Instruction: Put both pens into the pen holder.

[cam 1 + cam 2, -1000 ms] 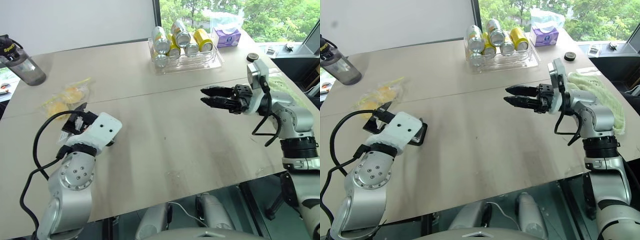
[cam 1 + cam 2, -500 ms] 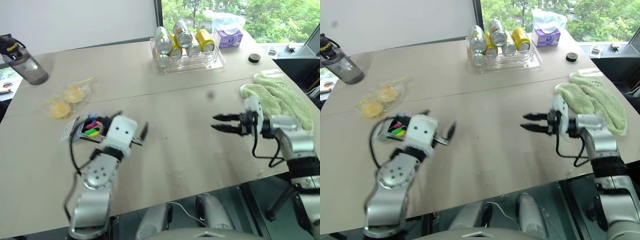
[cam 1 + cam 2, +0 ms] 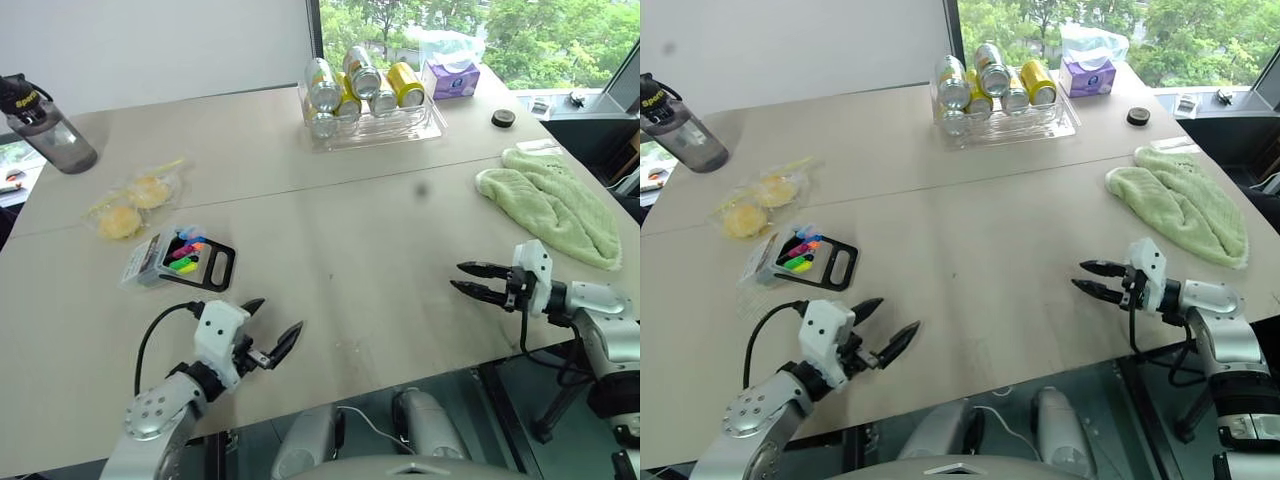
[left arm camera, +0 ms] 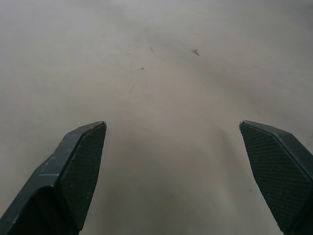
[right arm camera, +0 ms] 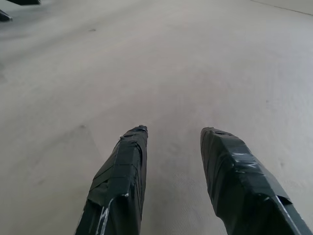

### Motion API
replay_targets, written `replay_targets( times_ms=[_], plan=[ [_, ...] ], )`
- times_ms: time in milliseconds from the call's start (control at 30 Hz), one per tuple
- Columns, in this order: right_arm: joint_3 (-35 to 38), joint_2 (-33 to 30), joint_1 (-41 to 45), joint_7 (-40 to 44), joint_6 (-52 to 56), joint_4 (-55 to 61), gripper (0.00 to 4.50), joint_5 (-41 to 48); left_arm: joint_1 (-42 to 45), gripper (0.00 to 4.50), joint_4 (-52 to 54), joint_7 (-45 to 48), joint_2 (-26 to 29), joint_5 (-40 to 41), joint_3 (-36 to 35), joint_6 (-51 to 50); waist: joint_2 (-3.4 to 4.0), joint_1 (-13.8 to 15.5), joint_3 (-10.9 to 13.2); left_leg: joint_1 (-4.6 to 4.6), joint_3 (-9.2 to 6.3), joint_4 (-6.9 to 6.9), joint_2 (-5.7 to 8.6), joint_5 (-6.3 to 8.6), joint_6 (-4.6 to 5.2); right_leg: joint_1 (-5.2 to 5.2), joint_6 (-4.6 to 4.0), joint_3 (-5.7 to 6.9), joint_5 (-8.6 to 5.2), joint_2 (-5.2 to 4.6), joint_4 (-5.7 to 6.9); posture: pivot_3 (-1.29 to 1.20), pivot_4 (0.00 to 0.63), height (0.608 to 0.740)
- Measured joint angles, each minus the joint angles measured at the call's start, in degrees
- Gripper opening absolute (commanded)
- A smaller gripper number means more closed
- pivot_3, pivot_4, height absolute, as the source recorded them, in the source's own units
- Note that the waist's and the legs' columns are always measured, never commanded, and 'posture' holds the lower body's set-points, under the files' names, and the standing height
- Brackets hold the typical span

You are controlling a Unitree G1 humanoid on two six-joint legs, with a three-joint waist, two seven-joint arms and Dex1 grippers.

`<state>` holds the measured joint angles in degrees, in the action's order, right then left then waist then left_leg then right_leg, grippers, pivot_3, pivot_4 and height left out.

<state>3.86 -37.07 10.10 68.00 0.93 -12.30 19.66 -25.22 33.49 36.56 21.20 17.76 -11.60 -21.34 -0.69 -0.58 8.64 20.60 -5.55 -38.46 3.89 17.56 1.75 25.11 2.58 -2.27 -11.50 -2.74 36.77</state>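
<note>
The pen holder (image 3: 178, 258) lies flat on the counter (image 3: 330, 230) toward my left, its black loop end turned to the middle of the counter and the neon markers showing through its clear body. I cannot make out the two pens anywhere loose on the counter; whether they already sit in the case among the markers is too small for me to tell, so I judge the task either done or very near it.

My left hand (image 3: 268, 335) hangs low at the near edge, well clear of the holder, its fingers spread wide with nothing between them; its wrist view has bare counter between the two pads. My right hand (image 3: 477, 279) sits low near the right edge, fingers a little apart and pinching nothing, bare counter ahead of it too. Both hands read to me as parked out of the way, leaving the case free.

Further out, a bag of yellow snacks (image 3: 132, 198) lies beyond the holder, a dark bottle (image 3: 43, 122) at the far left, a clear tray of cans (image 3: 365, 95) at the back, and a green towel (image 3: 550, 200) to my right.
</note>
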Motion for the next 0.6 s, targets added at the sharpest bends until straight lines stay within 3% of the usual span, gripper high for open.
replay_targets(
  times_ms=[33, 133, 267, 600],
  plan=[
    [0.1, -0.2, -0.4, -0.3, -0.1, -0.1, 1.88, -0.2, -0.3, 4.47, 0.0, 0.0, 0.1, 0.7, -0.4, 0.0, 0.00, 0.0, 0.0, 0.01, -0.01, 0.00, 0.00, 0.00, 0.00, 0.00, 0.00, 0.00, 0.00, 0.00, -0.01, 0.00, 0.150, 0.739],
    [0.6, -0.2, -0.8, -1.4, -1.7, -0.8, 2.57, -0.7, -0.4, 4.50, 0.1, -0.3, 0.8, 1.6, -0.4, 0.0, 0.00, 0.0, 0.0, -0.02, -0.01, 0.00, 0.00, 0.00, -0.01, -0.02, 0.00, -0.01, 0.00, 0.01, 0.00, 0.00, 0.150, 0.739],
    [0.6, 0.4, -1.1, -1.6, -2.8, -1.8, 4.37, -0.7, -0.5, 4.50, 0.8, -0.7, 2.4, 2.0, -0.1, -0.7, 0.00, -0.1, 0.0, -0.05, 0.00, 0.01, -0.01, 0.00, 0.00, -0.04, 0.00, -0.01, 0.00, 0.02, -0.01, 0.00, 0.150, 0.739],
    [0.6, 1.2, -1.1, -1.4, 1.4, 2.3, 4.48, 2.2, -2.9, 4.50, 1.2, -0.5, 4.0, 2.4, 0.2, -0.3, 0.01, 0.0, 0.0, -0.03, -0.04, 0.01, -0.01, 0.00, 0.00, -0.05, 0.00, -0.01, 0.00, 0.01, -0.02, 0.00, 0.150, 0.739]
  ],
)
